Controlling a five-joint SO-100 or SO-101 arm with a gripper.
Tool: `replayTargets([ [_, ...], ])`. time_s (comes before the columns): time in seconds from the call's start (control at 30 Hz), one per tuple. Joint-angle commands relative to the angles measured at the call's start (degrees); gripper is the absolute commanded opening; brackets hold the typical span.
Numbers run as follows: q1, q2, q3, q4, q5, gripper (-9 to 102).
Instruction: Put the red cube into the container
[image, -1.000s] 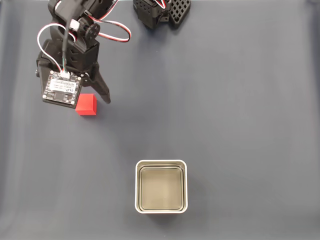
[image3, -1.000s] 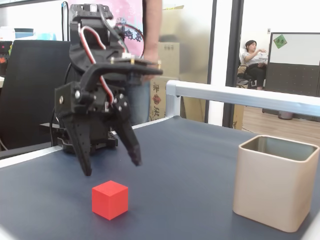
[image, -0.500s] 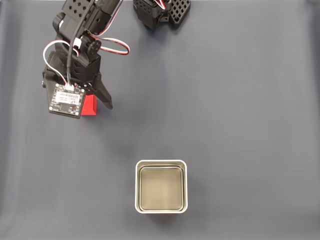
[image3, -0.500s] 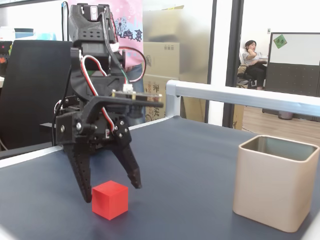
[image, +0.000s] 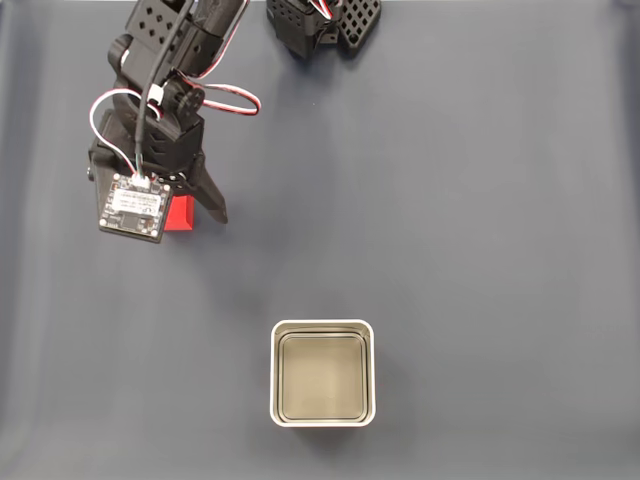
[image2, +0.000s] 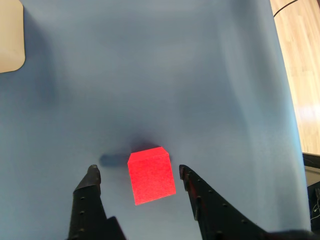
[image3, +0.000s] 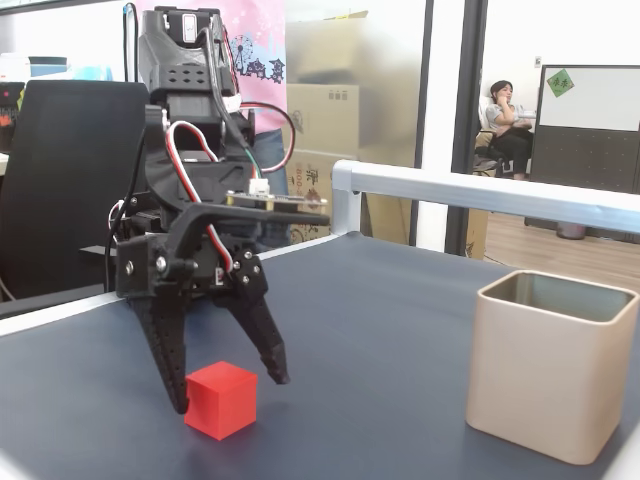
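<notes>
The red cube (image: 181, 213) rests on the dark blue table at the left of a fixed view from above, partly under the arm's wrist board. My gripper (image: 180, 216) is open and lowered around it, one finger on each side. In the wrist view the red cube (image2: 150, 175) lies between the fingertips of the gripper (image2: 137, 170), with gaps on both sides. From the side, the gripper (image3: 230, 392) straddles the red cube (image3: 222, 400), tips near the table. The container (image: 322, 325) stands empty, well apart; container (image3: 545, 370) at right; its corner (image2: 10, 35) at upper left.
The arm's base (image: 325, 25) sits at the table's far edge. A metal rail (image3: 480, 190) runs behind the table. A seated person (image3: 505, 110) is far in the background. The table's edge and wooden floor (image2: 300, 75) show at the right of the wrist view.
The gripper has come down and shifted over the red cube, so its open fingers now straddle it. Cube and container have not moved.
</notes>
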Motion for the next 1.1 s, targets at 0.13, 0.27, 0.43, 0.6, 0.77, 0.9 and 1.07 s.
replayTargets([
  [0.13,-1.3,0.6,0.2,-0.9,2.7,32],
  [0.27,-1.8,0.9,0.6,-1.3,3.4,27],
  [0.43,-2.5,1.1,1.2,-1.4,4.1,16],
  [0.6,-2.9,1.3,1.7,-1.4,3.8,4],
  [0.77,-3.0,1.4,2.0,-1.4,3.8,2],
  [0.9,-3.1,1.8,2.1,-1.4,4.2,2],
  [1.07,-4.0,5.4,0.1,0.4,7.3,2],
])
